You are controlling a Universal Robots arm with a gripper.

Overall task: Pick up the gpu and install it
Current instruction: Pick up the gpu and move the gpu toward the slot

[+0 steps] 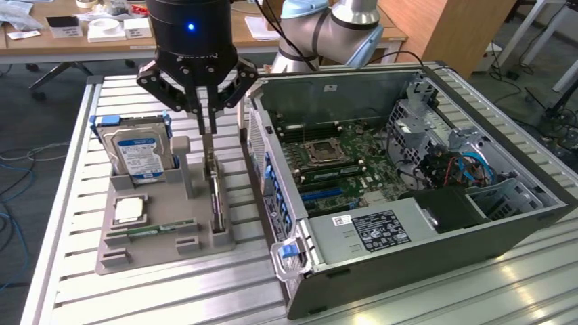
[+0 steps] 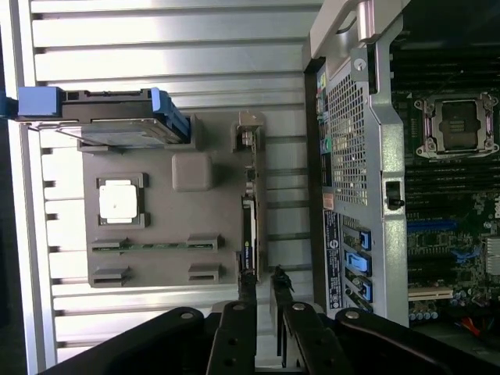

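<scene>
Tool (image 1: 207,130) over upright gpu (image 1: 216,203) in gray tray (image 1: 153,254)

This is a robotics lab set up inside an office-like room. A grey industrial robot arm (image 1: 312,30) stands at the top centre of the exterior view, over a slatted aluminium surface (image 1: 153,298). On the surface sit an opened computer tower (image 1: 424,271), its motherboard (image 1: 343,156) exposed, and a grey fixture tray (image 1: 149,254) holding loose parts such as a hard drive (image 1: 140,152). In the upper left a wooden desk (image 1: 54,40) carries papers and a tape roll (image 1: 102,26). Cables (image 1: 13,162) trail across the floor at the left edge, and a wooden cabinet (image 1: 451,27) stands in the upper right.
</scene>
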